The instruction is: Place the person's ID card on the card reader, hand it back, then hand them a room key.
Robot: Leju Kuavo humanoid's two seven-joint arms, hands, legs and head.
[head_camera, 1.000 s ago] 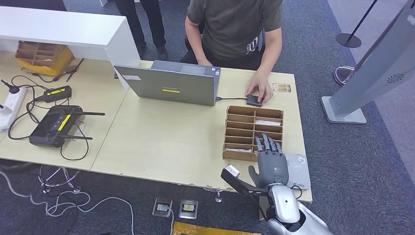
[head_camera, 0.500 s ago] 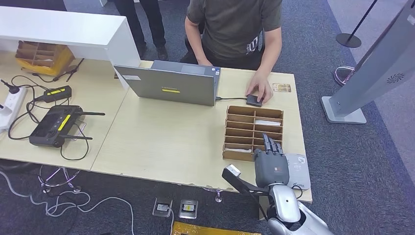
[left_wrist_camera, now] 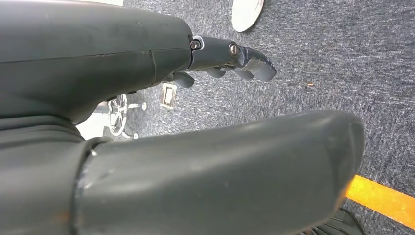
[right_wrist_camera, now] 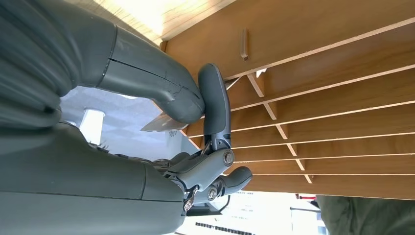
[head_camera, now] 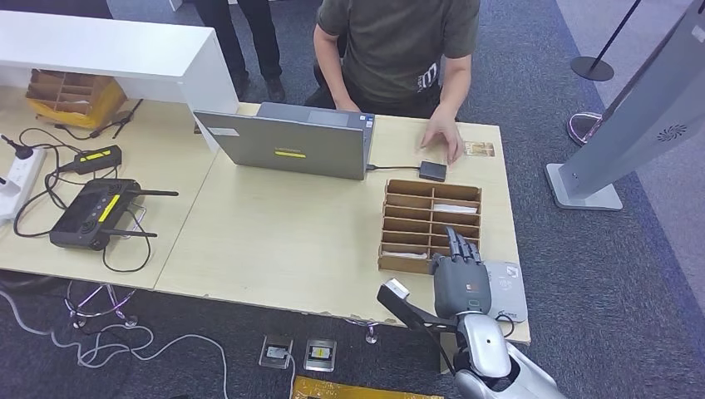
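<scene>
**ID card not yet on reader; key stage not begun**

What was taken to be the ID card (head_camera: 478,149) was found lying flat on the table beyond the wooden rack (head_camera: 386,224), beside a person's hand (head_camera: 441,137). No card was seen on the grey pad (head_camera: 509,291) beside the rack's near end, nor on the black device (head_camera: 431,171) just beyond it. All three steps were judged outstanding.

The right hand (head_camera: 460,278) was held over the rack's near slots; whether anything was gripped could not be told. The left hand (left_wrist_camera: 235,58) was seen with its fingers apart, holding nothing.

The laptop (head_camera: 287,145) label and the pad logo could not be read.
</scene>
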